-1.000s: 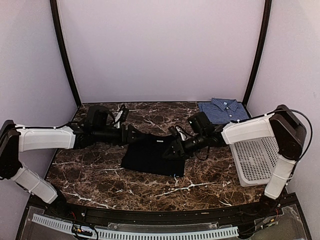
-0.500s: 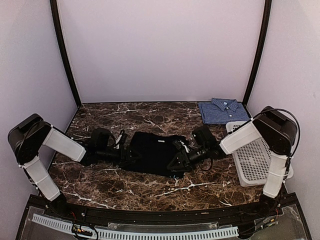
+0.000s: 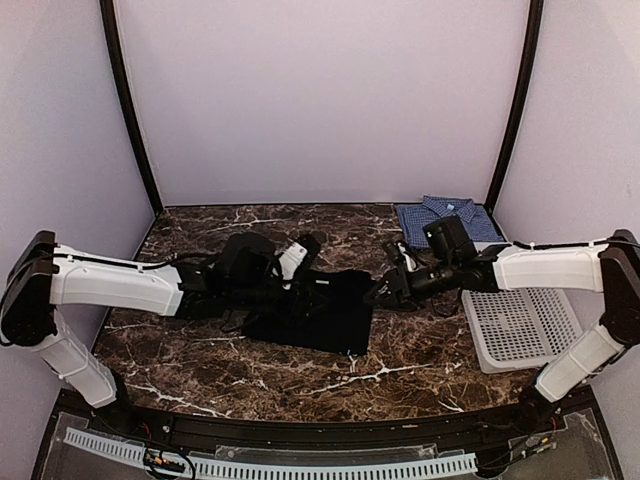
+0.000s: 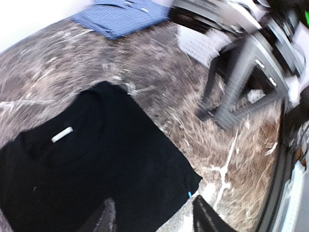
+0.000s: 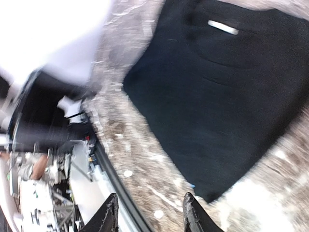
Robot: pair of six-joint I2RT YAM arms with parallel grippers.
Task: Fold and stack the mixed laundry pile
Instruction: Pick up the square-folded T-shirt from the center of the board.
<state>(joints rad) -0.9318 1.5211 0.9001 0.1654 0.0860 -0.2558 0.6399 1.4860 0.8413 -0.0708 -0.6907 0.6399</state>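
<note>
Left gripper (image 4: 153, 220): fingers parted, nothing between them, above the black garment (image 4: 87, 164). Right gripper (image 5: 149, 215): parted, empty, just off the garment's right edge. Garment lies flat mid-table (image 3: 200, 350). Checked shirt (image 3: 445, 220) folded in far right corner, beside the basket (image 3: 520, 320).

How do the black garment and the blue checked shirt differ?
The black garment is plain and larger; the blue checked shirt is patterned and smaller. The black garment lies at the middle of the table, the blue checked shirt in its far right corner. Both lie flat.
</note>
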